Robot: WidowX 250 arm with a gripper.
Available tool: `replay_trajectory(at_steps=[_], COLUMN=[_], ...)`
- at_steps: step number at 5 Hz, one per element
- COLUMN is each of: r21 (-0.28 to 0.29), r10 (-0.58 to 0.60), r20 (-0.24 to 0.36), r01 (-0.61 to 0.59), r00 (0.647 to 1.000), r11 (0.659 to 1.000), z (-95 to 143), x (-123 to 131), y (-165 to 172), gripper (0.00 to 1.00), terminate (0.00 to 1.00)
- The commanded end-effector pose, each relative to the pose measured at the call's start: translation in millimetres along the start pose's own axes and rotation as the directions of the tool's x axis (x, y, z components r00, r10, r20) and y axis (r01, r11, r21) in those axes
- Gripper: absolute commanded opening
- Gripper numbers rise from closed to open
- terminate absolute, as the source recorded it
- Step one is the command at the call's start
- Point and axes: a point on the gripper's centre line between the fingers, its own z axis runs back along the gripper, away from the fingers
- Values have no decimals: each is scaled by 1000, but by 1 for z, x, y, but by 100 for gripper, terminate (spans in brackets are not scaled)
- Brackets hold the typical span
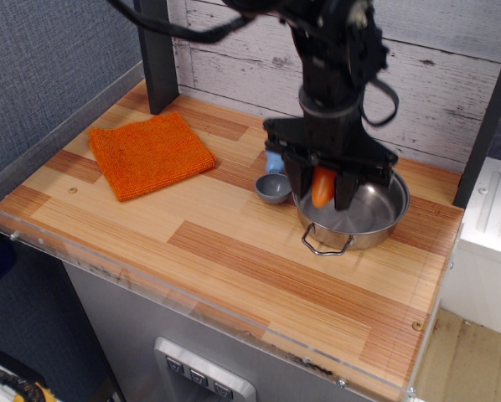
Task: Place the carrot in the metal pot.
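Note:
My gripper (323, 191) is shut on the orange carrot (322, 188), which hangs tip down between the black fingers. It is held just above the left part of the shiny metal pot (376, 219), which stands at the right of the wooden table. The arm hides much of the pot's inside and its far handle. The pot's near wire handle (325, 245) shows in front.
A small grey-blue scoop (273, 186) lies right beside the pot's left rim. A square orange cloth (150, 153) lies at the back left. A black post (157, 54) stands at the back. A clear acrylic rim runs along the table's front edge (192, 301).

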Motion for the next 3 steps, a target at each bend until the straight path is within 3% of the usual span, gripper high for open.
replay_trajectory(at_steps=[1, 3], r21=[5, 13], r10=[-13, -3], r20=[13, -16], r01=[13, 3], r00=[1000, 1000], r11=[1000, 1000], z=[-12, -25], x=[10, 16], y=[-2, -6], gripper=[0, 0], terminate=[0, 0])
